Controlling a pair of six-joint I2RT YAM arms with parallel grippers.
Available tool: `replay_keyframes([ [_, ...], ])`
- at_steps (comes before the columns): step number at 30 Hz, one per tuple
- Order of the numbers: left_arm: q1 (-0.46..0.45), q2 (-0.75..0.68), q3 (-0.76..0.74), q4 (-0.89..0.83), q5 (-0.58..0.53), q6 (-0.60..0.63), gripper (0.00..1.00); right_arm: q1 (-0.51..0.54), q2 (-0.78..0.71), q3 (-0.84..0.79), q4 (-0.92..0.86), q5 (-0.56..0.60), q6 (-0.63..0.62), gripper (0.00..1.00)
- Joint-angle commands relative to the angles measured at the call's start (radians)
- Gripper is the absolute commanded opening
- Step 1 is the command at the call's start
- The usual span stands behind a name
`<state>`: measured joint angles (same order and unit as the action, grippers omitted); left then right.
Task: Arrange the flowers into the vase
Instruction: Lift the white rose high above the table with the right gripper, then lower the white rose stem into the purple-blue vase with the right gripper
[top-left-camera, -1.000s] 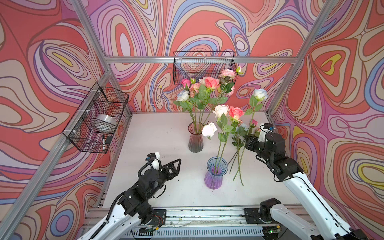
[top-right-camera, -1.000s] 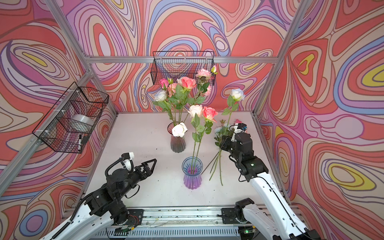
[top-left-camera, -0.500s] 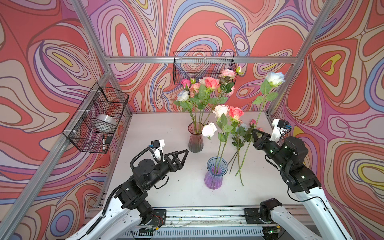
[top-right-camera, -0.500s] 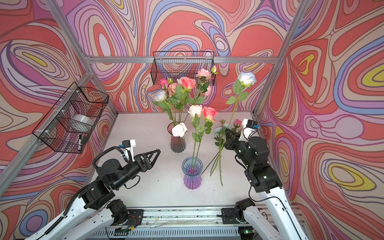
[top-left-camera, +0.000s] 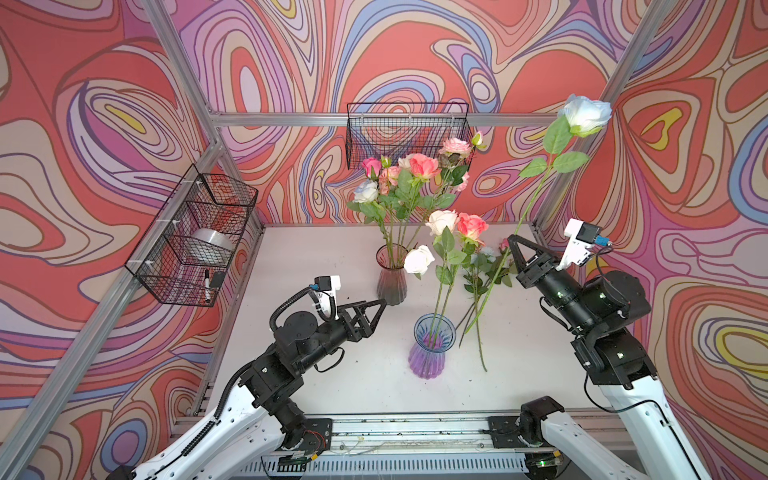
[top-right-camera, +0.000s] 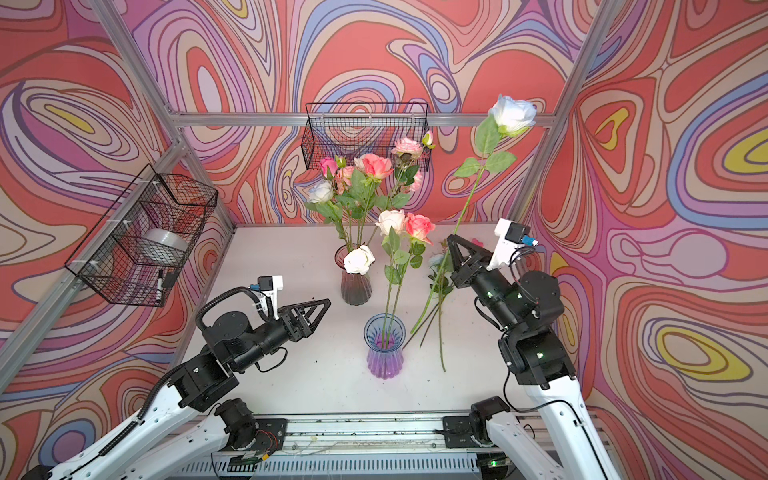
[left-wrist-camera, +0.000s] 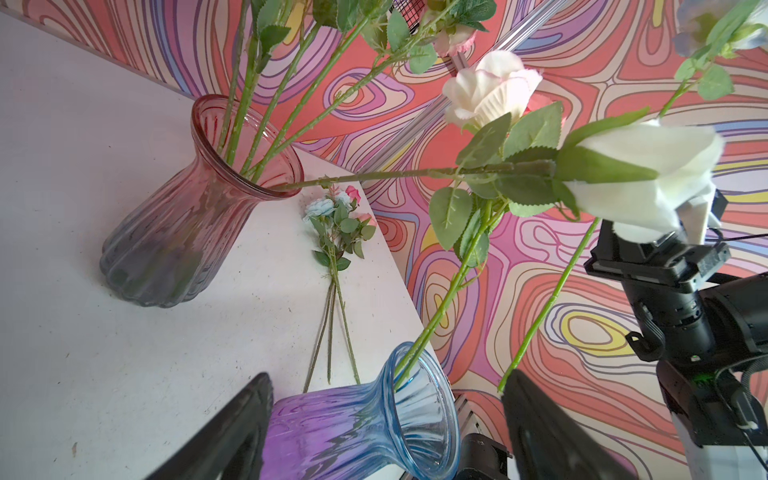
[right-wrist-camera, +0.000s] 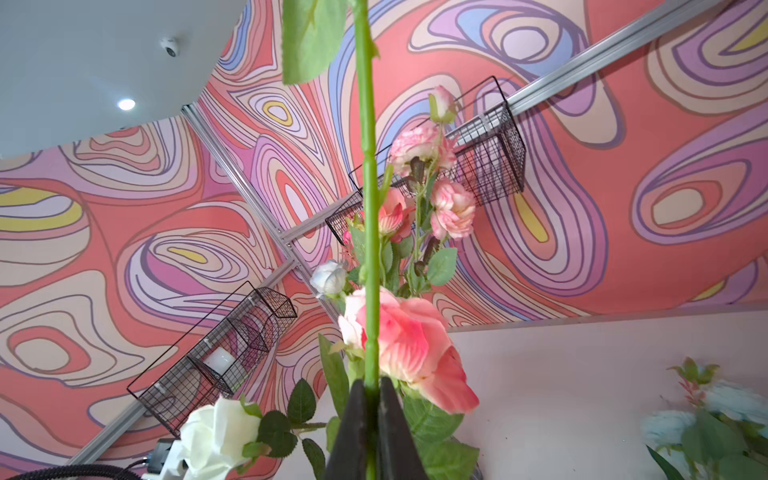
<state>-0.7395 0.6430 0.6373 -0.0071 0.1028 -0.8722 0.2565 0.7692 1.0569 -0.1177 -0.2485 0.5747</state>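
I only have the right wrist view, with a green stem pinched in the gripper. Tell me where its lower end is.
Observer: The stem ends right of the blue vase in both top views, outside its mouth.
Operator: List what's in that vase.
Observer: Two flowers: a cream rose and a coral rose.
Operator: Now report the other arm.
Observer: The left gripper is open and empty, left of the blue vase and clear of it.
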Motion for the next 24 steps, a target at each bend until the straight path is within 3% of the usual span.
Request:
replay_keyframes([
  [1,0.005,-0.008,-0.014,0.039,0.011,-0.007,0.87,0.005,0.032,0.021,0.057,-0.049,0.021,0.0],
  [6,0.004,-0.034,-0.034,0.031,-0.006,-0.005,0.87,0.063,0.066,0.034,0.073,-0.025,0.0,0.0],
  [13,0.005,-0.051,-0.045,0.026,-0.012,-0.001,0.88,0.298,0.119,0.031,0.07,0.158,-0.151,0.0],
  [24,0.004,-0.088,-0.073,0.009,-0.033,0.007,0.89,0.317,0.116,-0.071,0.098,0.173,-0.208,0.0],
])
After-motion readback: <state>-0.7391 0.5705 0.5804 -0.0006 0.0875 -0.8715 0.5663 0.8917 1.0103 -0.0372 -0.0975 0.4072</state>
